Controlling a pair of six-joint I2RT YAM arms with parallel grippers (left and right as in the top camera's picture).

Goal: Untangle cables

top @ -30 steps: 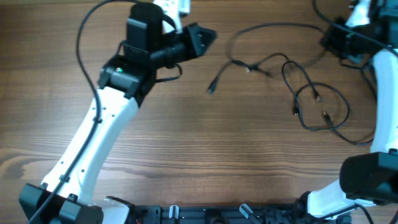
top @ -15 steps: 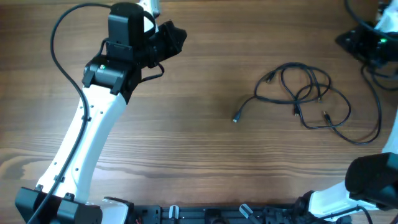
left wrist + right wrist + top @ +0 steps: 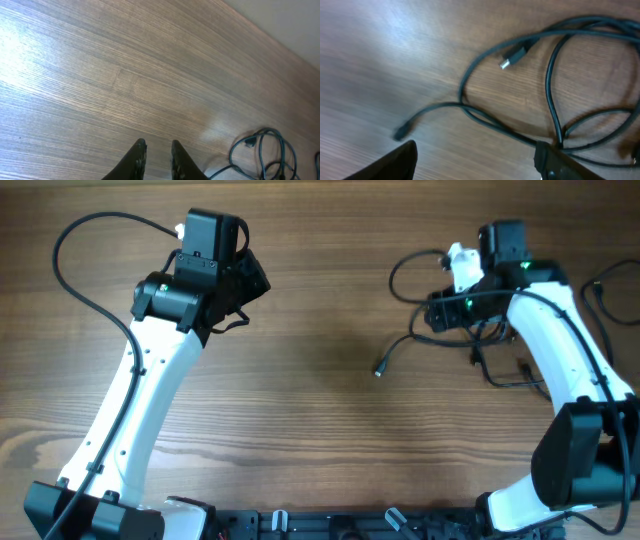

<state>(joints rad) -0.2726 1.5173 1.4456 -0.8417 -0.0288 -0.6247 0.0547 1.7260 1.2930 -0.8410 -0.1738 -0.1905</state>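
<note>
To make this pick well, I would judge that the right gripper should settle on one single strand of the cables. It should avoid the crossing where several strands meet beside one of its fingers. It could then draw that strand out slowly and low over the wood, so the loops open instead of pulling tight. The free end with the dark plug looks easiest to lead out, since it lies clear of the knot.

The right jaws stand wide apart and hold nothing. One strand runs across the gap beneath them. The crossing sits right at one fingertip, and the blurred wrist view does not show whether it touches.

Further out, a silver-tipped plug lies among the loops. Seen from above, the thin black cords lie in loose overlapping loops on the right half of the wooden table, under and beside the right arm. One tail reaches toward the middle.

The left gripper hangs over bare wood, well apart on the left. Its jaws are parted only by a narrow slit and are empty. The cords show only at the far corner of its view.
</note>
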